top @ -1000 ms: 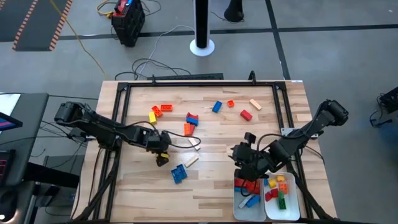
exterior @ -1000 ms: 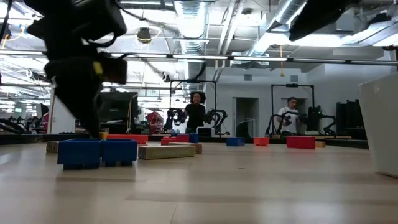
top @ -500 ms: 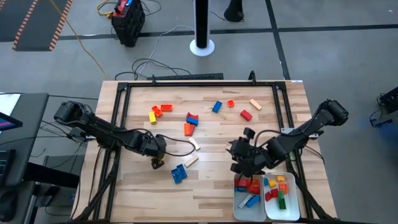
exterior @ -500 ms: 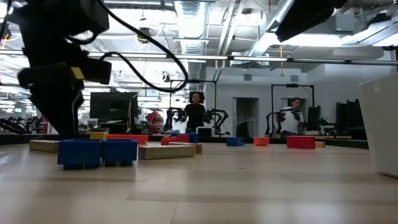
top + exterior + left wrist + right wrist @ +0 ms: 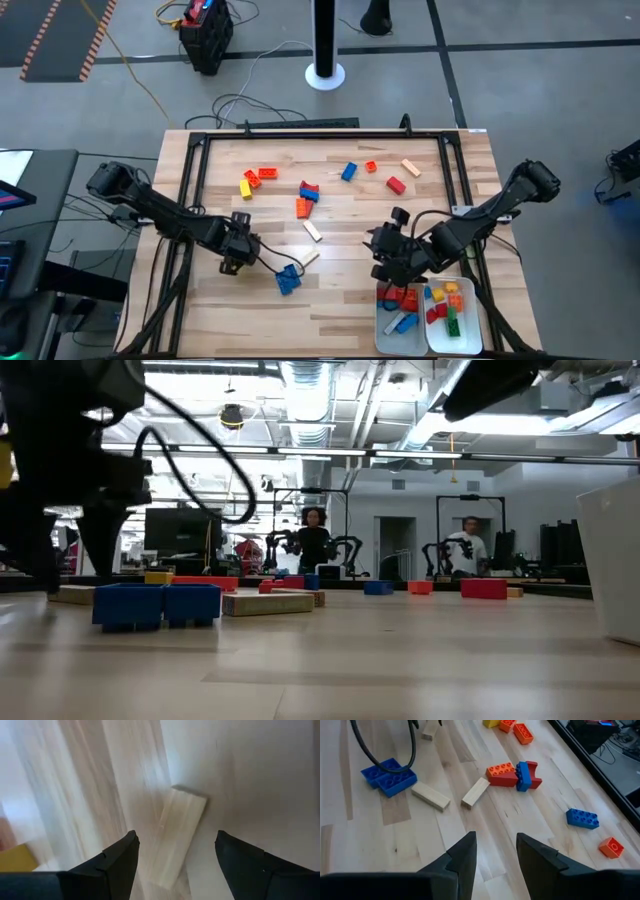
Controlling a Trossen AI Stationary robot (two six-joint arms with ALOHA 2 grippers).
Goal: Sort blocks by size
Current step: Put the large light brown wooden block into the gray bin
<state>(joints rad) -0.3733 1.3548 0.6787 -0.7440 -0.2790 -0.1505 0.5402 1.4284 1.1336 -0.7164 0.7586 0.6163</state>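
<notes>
1. High view: the left gripper (image 5: 233, 262) hovers just left of the blue block (image 5: 288, 279), our landmark. The right gripper (image 5: 388, 262) hangs well right of it, beside the white trays (image 5: 381, 334), where sorted blocks already lie. More blocks (image 5: 305, 196) sit scattered beyond the blue one.
2. Low view: the blue block (image 5: 157, 604) sits in the foreground, a tan block (image 5: 268, 603) just right of it. Dark arm parts loom to its left.
3. Left wrist view: fingers (image 5: 117, 857) spread, nothing grasped, a tan block (image 5: 177, 836) framed between them. Looks like a pick lining up; next it needs to come down and close.
4. Right wrist view: fingers (image 5: 462, 856) parted and empty above bare wood, the blue block (image 5: 388, 775) far ahead.
</notes>
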